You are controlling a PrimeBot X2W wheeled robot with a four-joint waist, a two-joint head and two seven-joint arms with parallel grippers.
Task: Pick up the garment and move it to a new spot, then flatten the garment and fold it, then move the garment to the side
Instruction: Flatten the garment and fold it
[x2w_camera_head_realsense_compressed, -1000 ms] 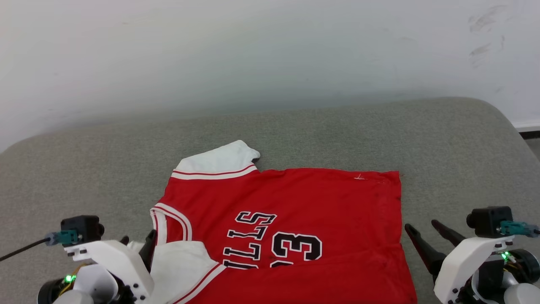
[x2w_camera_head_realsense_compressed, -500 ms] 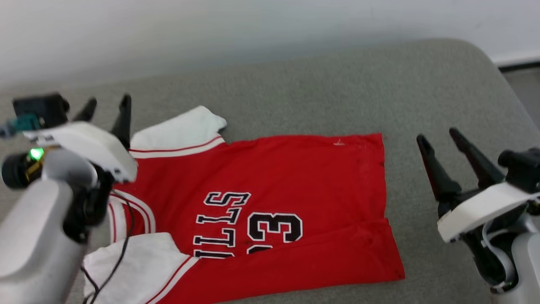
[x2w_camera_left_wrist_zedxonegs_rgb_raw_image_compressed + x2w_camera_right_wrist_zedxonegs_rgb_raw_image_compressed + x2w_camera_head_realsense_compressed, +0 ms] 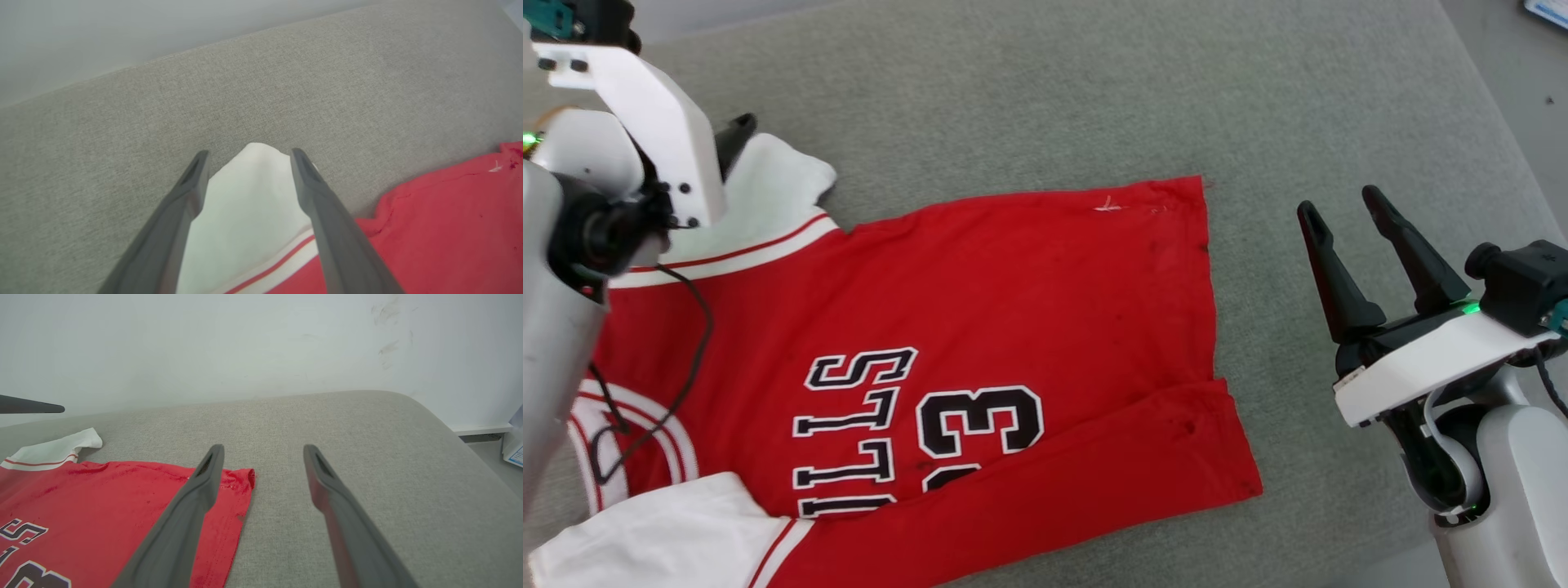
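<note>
The garment point(image 3: 1013, 286), a red jersey with white sleeves and black lettering, lies spread on the grey cushion point(image 3: 1054, 98). Its near edge is folded up over the lower part of the number. My left gripper point(image 3: 248, 154) is open and hovers over the far white sleeve point(image 3: 245, 196), one finger on each side of the sleeve's tip. In the head view its pale wrist covers only the left part of that sleeve. Beside the jersey's hem, my right gripper point(image 3: 1339, 202) stands open over bare cushion with nothing between its fingers. The hem corner point(image 3: 245, 477) lies just left of it.
The cushion's rounded right edge point(image 3: 1486, 139) drops to grey floor, where a white and blue paper point(image 3: 1547, 12) lies. A pale wall point(image 3: 245, 343) rises behind the cushion. Bare cushion stretches beyond the jersey and to its right.
The head camera has tipped down and the whole picture has shifted. My left gripper went from the collar and near sleeve to the far sleeve. The right gripper stays beside the hem.
</note>
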